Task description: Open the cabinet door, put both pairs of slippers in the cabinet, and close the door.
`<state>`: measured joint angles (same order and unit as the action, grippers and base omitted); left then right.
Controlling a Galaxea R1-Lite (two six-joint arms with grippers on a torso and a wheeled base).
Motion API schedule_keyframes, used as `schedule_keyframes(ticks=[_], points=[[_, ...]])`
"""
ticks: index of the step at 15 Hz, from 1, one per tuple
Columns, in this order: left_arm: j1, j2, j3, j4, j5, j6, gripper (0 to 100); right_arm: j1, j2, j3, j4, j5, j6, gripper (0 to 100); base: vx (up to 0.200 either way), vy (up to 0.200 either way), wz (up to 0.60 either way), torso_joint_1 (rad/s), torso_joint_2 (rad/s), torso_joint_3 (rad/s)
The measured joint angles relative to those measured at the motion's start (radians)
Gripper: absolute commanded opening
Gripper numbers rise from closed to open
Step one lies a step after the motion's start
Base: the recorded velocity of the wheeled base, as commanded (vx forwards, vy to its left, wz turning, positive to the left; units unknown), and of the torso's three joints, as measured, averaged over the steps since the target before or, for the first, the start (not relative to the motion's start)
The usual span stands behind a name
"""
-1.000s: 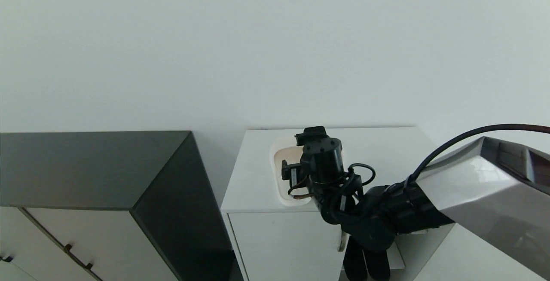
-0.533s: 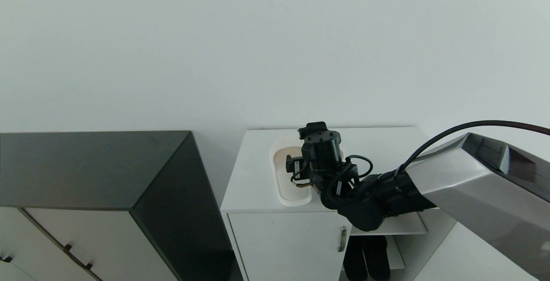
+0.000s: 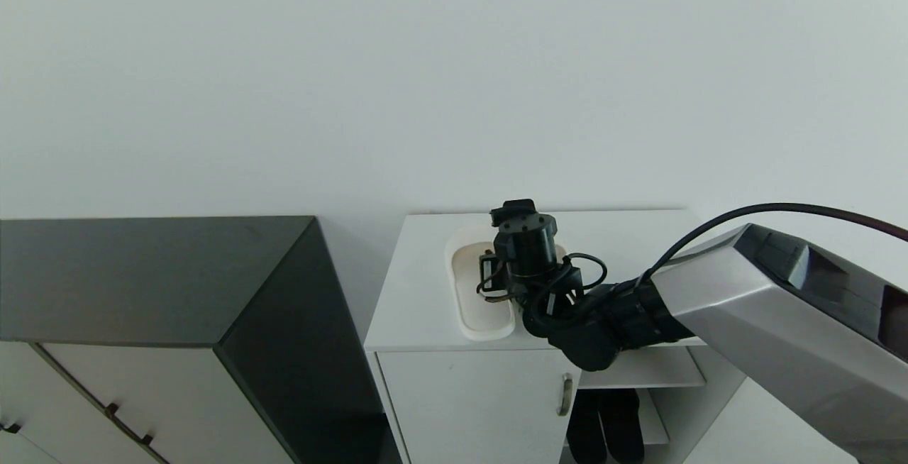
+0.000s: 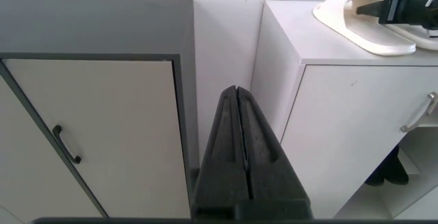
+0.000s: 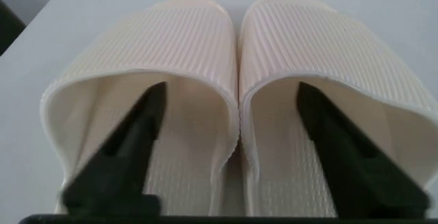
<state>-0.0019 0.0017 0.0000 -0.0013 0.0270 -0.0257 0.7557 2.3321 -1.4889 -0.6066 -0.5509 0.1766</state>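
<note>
dark cabinet [image 3: 156, 276]: far left against the wall; grey top and side, pale doors with dark handles.
left gripper [image 4: 237, 142]: jaws pressed flat together, nothing between them; it sits low in front of the furniture, aimed at the gap between the dark cabinet and the white cabinet.
white cabinet [image 3: 418, 301]: just right of the dark cabinet. Its left door [image 3: 475, 407] is closed, with a metal handle [image 3: 565, 393] at the door's right edge. The right half is open and shows a shelf [image 3: 660, 373].
cream slippers [image 5: 198, 39]: a ribbed pair lying side by side and touching, on top of the white cabinet near its front edge, toes pointing away from the right gripper.
right gripper [image 5: 233, 90]: jaws spread wide, one finger reaching into the opening of each cream slipper; whether the fingers touch the slippers cannot be told.
black slippers [image 3: 606, 425]: side by side in the open lower compartment, under the shelf.
</note>
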Motion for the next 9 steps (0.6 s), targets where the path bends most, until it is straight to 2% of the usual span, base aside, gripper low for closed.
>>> schedule_keyframes(ticks=[5, 9], points=[[0.000, 0.000, 0.000, 0.000, 0.000, 0.000, 0, 0.000, 0.007, -0.015, 0.007, -0.003, -0.001, 0, 0.000, 0.000, 0.00, 0.000, 0.00, 0.000], [0.000, 0.000, 0.000, 0.000, 0.000, 0.000, 0, 0.018, -0.092, 0.089, 0.006, -0.004, -0.001, 0, 0.000, 0.000, 0.00, 0.000, 0.00, 0.000]])
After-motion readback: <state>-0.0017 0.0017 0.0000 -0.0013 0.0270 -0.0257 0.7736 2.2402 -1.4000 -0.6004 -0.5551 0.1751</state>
